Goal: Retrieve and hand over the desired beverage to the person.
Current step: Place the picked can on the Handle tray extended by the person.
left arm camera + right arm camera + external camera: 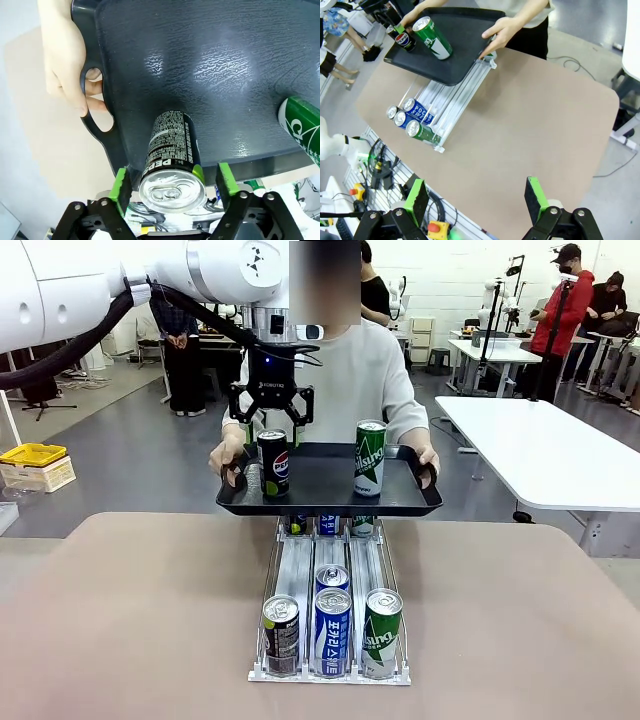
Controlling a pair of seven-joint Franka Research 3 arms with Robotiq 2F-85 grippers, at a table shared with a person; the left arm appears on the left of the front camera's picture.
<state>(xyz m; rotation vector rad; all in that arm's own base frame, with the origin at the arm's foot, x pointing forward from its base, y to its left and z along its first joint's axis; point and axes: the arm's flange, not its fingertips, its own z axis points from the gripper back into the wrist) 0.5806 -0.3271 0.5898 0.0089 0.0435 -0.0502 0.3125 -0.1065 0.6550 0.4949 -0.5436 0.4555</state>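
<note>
The person across the table holds a black tray [325,495] by both handles, one hand [222,454] at each end. A black Pepsi can [273,462] and a green can [369,457] stand upright on it. My left gripper [271,425] hangs straight over the Pepsi can, open, its green pads [120,184] on either side of the can's top [172,185] with a small gap on both sides. My right gripper [476,200] is open and holds nothing, high above the near table edge, far from the tray [462,57].
A can rack [330,677] lies on the brown table below the tray, with a dark can [281,635], a blue can [332,630] and a green can [381,632] at its front. White tables and other people are farther back.
</note>
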